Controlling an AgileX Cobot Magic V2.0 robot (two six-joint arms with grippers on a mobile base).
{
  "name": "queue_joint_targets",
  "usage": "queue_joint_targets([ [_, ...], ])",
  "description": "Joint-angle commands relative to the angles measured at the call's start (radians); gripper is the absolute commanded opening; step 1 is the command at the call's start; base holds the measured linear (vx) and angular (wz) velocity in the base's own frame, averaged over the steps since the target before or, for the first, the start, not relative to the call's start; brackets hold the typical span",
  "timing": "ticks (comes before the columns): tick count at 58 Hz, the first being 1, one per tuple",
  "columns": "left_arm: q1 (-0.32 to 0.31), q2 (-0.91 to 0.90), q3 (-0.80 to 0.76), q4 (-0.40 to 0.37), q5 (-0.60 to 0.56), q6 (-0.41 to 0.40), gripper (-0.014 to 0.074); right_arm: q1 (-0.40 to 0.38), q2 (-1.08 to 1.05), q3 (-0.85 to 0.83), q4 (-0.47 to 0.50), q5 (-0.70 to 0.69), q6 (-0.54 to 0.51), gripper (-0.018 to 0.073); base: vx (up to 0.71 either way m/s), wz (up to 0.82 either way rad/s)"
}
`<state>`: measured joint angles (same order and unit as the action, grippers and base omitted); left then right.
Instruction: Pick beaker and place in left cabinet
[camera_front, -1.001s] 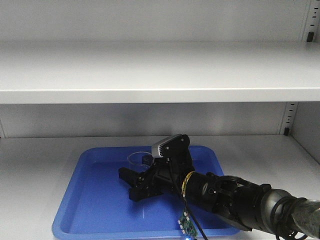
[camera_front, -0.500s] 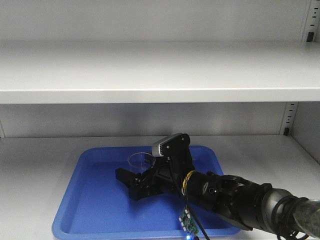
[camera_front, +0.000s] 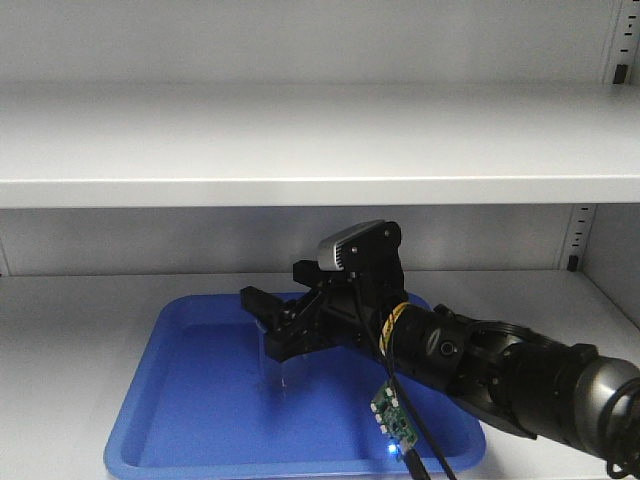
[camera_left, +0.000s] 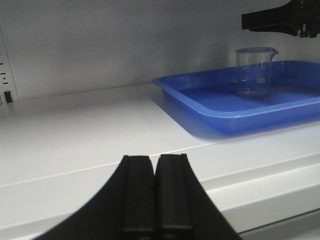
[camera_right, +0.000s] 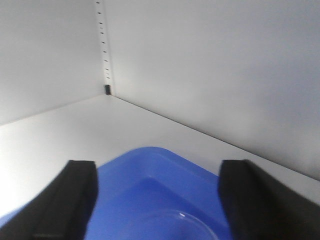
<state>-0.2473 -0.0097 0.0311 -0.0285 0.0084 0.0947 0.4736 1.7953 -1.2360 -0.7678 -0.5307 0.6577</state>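
On the blue tray (camera_front: 190, 400) inside the left cabinet (camera_front: 300, 140), the beaker (camera_left: 255, 71) now stands upright and free. The right gripper (camera_front: 272, 322) has lifted from low beside the beaker a second ago to above its rim, fingers spread wide and touching nothing. Release looks done, so retreat remains; the left gripper (camera_left: 155, 195) waits at the shelf edge, well apart, fingers pressed together.

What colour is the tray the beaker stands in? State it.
Blue. The tray shows best in the left wrist view, with the clear beaker standing upright in it.
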Motion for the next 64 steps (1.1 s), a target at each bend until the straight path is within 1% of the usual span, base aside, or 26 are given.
queue_joint_targets([
  [1, -0.006, -0.018, 0.016, -0.008, -0.083, -0.003, 0.0001, -0.003, -0.079, -0.033, -0.024, 0.047, -0.01, 0.0401, 0.0, 0.0],
  [4, -0.006, -0.018, 0.016, -0.008, -0.083, -0.003, 0.0001, -0.003, -0.099, -0.031, -0.069, 0.106, -0.006, 0.0318, 0.0, 0.0],
  [10, -0.006, -0.018, 0.016, -0.008, -0.083, -0.003, 0.0001, -0.003, -0.144, -0.012, -0.168, 0.184, 0.049, 0.0081, 0.0, 0.0],
  [13, -0.006, -0.018, 0.016, -0.008, -0.083, -0.003, 0.0001, -0.003, -0.174, 0.014, -0.198, 0.208, 0.071, -0.0016, 0.0, 0.0],
  [16, -0.006, -0.018, 0.016, -0.008, -0.083, -0.003, 0.0001, -0.003, -0.202, 0.05, -0.206, 0.214, 0.096, -0.0014, 0.0, 0.0],
  [28, -0.006, -0.018, 0.016, -0.008, -0.083, -0.003, 0.0001, -0.004, -0.355, 0.197, -0.205, 0.257, 0.096, -0.0008, 0.0, 0.0],
  [34, -0.006, -0.018, 0.016, -0.008, -0.083, -0.003, 0.0001, -0.003, -0.454, 0.294, -0.205, 0.271, 0.1, -0.0008, 0.0, 0.0],
  [42, -0.006, -0.018, 0.016, -0.008, -0.083, -0.003, 0.0001, -0.003, -0.601, 0.443, -0.204, 0.277, 0.138, -0.0006, 0.0, 0.0],
  [50, -0.006, -0.018, 0.016, -0.008, -0.083, -0.003, 0.0001, -0.003, -0.723, 0.57, -0.218, 0.277, 0.137, -0.0006, 0.0, 0.0],
  [64, -0.006, -0.018, 0.016, -0.008, -0.083, -0.003, 0.0001, -0.003, -0.835, 0.712, -0.22, 0.277, 0.137, -0.0006, 0.0, 0.0],
])
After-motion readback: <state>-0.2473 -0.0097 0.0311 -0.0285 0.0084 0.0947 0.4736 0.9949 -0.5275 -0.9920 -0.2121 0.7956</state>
